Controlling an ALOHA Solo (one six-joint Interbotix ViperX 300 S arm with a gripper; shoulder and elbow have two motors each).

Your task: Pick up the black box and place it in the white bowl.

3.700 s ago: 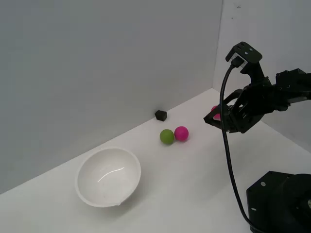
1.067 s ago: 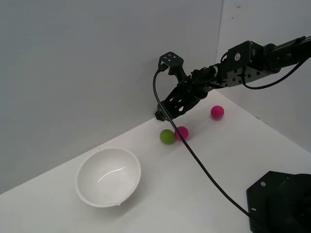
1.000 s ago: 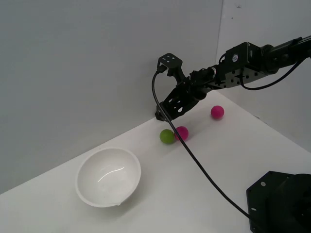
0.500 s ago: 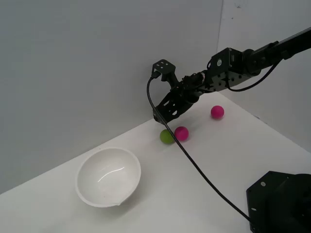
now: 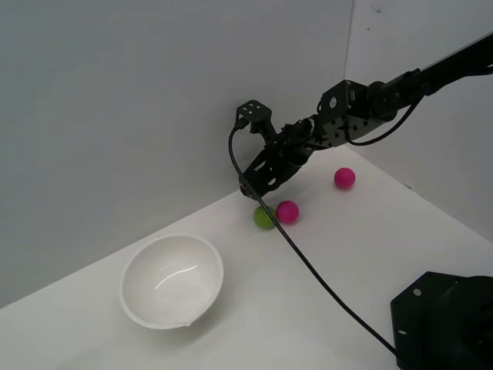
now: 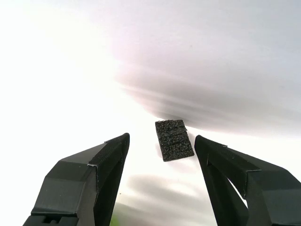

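Two pink balls (image 5: 287, 211), green ball (image 5: 263, 219) nr pincer (image 6: 161, 146) — spread wide, empty — black box (image 6: 174, 140) between fingers.

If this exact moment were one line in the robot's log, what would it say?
phase: closing in on black box | gripper: open, box between fingers, ungripped | white bowl: empty | nearby: green ball, two pink balls

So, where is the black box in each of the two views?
Exterior view: it cannot be made out; the hand hides the spot by the wall where it would be.
Wrist view: the black box lies on the white table, between the open fingers, touching neither.
Shared landmark: the hand itself, and a sliver of the green ball beside it.
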